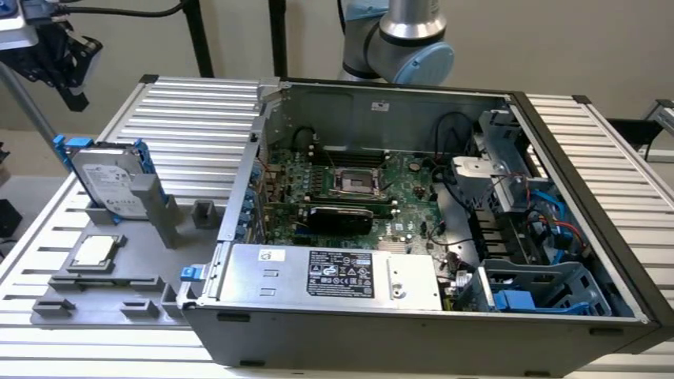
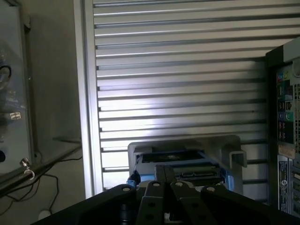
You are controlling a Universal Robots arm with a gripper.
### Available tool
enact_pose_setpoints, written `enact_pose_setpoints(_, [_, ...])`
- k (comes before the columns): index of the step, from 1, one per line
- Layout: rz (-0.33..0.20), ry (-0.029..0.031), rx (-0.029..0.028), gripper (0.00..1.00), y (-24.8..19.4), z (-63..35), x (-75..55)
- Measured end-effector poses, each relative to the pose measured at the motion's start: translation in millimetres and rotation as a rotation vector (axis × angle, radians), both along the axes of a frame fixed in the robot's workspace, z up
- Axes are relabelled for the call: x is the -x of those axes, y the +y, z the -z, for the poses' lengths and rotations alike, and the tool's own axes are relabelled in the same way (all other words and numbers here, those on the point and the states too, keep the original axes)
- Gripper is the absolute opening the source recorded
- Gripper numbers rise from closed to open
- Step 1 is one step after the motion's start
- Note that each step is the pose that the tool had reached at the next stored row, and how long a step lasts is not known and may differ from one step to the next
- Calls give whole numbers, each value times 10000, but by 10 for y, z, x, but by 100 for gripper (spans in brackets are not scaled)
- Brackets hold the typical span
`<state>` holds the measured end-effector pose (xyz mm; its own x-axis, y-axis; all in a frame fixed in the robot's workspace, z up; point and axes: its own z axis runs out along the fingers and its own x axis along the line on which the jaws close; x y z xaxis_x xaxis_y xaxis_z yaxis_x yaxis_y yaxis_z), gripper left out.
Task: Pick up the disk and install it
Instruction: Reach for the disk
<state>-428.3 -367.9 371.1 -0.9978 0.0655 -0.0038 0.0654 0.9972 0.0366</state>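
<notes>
The disk (image 1: pixel 110 183), a silver-grey drive with a white label in a blue carrier, stands on edge in a grey holder (image 1: pixel 158 209) at the exterior view's left, beside the open computer case (image 1: pixel 421 339). My gripper (image 1: pixel 74 96) hangs above and behind the disk, well clear of it, near the table's far left corner. In the wrist view the gripper (image 2: pixel 164 183) has its fingers (image 2: pixel 157 187) pressed together and holds nothing. Beyond them I see the disk (image 2: pixel 178 161) edge-on in its grey holder (image 2: pixel 232 150).
A small square silver chip (image 1: pixel 95 251) lies on the grey fixture plate (image 1: pixel 106 296) in front of the disk. Inside the case are the motherboard (image 1: pixel 348 185), a labelled silver box (image 1: pixel 331 272) and a blue drive cage (image 1: pixel 537 292). Ribbed aluminium table (image 1: pixel 195 118) surrounds everything.
</notes>
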Motion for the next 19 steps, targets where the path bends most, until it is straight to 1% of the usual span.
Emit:
enact_pose_setpoints(2, [-11, 0, 49, 11, -16, 6, 0])
enact_pose_setpoints(5, [-35, 4, 152, 11, -46, 14, -1])
enact_pose_setpoints(7, [-54, 10, 212, 11, -68, 19, 0])
enact_pose_setpoints(11, [-96, 25, 304, 11, -116, 34, 0])
enact_pose_setpoints(14, [-122, 37, 346, 11, -161, 46, 0])
enact_pose_setpoints(15, [-123, 36, 354, 11, -166, 48, 0])
enact_pose_setpoints(19, [-123, 37, 355, 11, -169, 48, -3])
